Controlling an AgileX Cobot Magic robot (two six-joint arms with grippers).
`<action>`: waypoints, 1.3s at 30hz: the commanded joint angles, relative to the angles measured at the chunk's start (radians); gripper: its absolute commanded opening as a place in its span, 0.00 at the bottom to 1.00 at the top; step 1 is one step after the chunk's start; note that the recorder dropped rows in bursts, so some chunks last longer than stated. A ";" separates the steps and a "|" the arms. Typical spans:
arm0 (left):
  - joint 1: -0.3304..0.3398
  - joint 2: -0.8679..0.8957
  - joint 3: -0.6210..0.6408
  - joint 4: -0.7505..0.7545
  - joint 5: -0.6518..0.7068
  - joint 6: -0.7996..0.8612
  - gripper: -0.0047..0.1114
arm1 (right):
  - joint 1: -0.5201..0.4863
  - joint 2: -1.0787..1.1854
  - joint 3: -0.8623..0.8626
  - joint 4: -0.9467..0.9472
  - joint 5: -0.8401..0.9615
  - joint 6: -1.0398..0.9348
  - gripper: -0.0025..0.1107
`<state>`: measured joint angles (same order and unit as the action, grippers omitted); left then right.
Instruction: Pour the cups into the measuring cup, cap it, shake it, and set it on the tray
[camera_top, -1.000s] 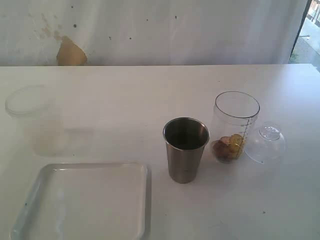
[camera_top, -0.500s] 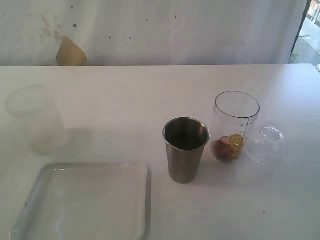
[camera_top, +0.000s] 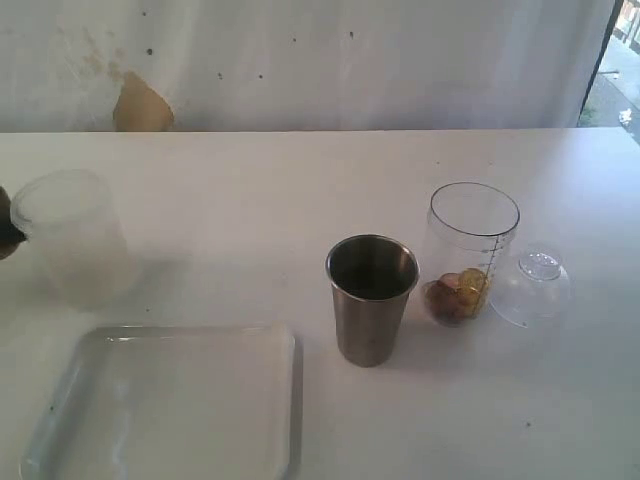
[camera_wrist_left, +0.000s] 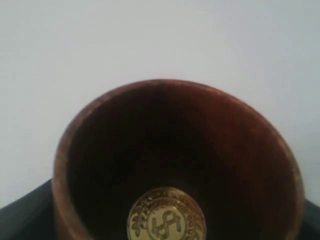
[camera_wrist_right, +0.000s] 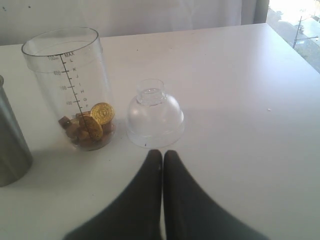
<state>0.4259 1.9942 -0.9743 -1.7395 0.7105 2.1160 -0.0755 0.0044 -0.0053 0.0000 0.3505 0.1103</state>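
While the left hand (camera_wrist_left: 160, 232) grips the wooden cup (camera_wrist_left: 165, 135) with a coin (camera_wrist_left: 166, 217) inside, the clenched, empty right hand (camera_wrist_right: 162, 157) sits near the measuring cup (camera_top: 470, 250) on the tabletop (camera_top: 300, 180). Tipped this far away, the coin would likely miss.

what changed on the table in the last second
The left tool, gripping the wooden cup, has come in at the left edge beside the frosted cup. Steel tumbler, measuring cup, dome cap and tray stayed put; the right tool stays shut.

White table (camera_top: 250, 170); stained pale wall (camera_top: 300, 60)
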 joint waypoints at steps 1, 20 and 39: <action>-0.003 0.057 -0.057 -0.005 0.027 0.001 0.04 | -0.004 -0.004 0.005 0.000 0.000 0.000 0.02; -0.070 0.222 -0.182 -0.005 -0.003 0.001 0.04 | -0.004 -0.004 0.005 0.000 0.000 0.000 0.02; -0.068 0.227 -0.185 0.047 -0.146 0.001 0.94 | -0.004 -0.004 0.005 0.000 0.000 0.000 0.02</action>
<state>0.3576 2.2051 -1.1665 -1.7235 0.6659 2.1295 -0.0755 0.0044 -0.0053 0.0000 0.3505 0.1103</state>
